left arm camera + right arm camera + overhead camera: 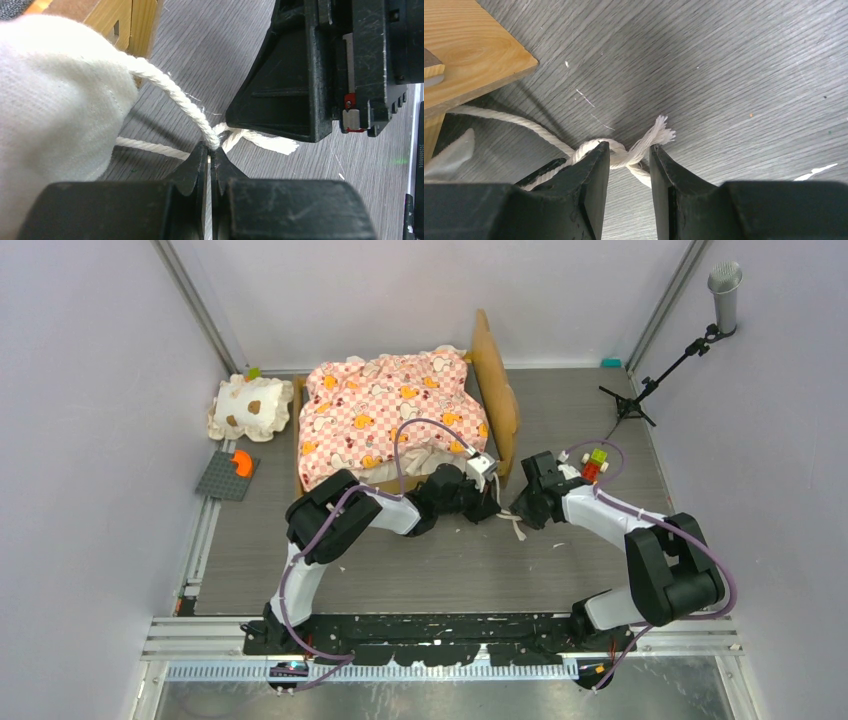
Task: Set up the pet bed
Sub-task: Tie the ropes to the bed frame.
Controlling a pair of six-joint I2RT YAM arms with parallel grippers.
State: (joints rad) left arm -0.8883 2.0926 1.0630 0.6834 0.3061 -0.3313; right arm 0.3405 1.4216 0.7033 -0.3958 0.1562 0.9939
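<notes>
The pet bed stands at the back centre, its pink checkered mattress on the light-wood frame and its headboard on the right. A white cord trails from its near right corner. My left gripper is shut on the cord, just before the knot, with the tips pinching it beside white fabric. My right gripper is open; its jaws straddle the knot without closing, next to the frayed end. The wooden frame corner is at the upper left.
A cream ruffled pillow with brown spots lies left of the bed. A grey baseplate with an orange piece lies near the left wall. Coloured bricks sit right of the headboard. A microphone stand stands at the back right.
</notes>
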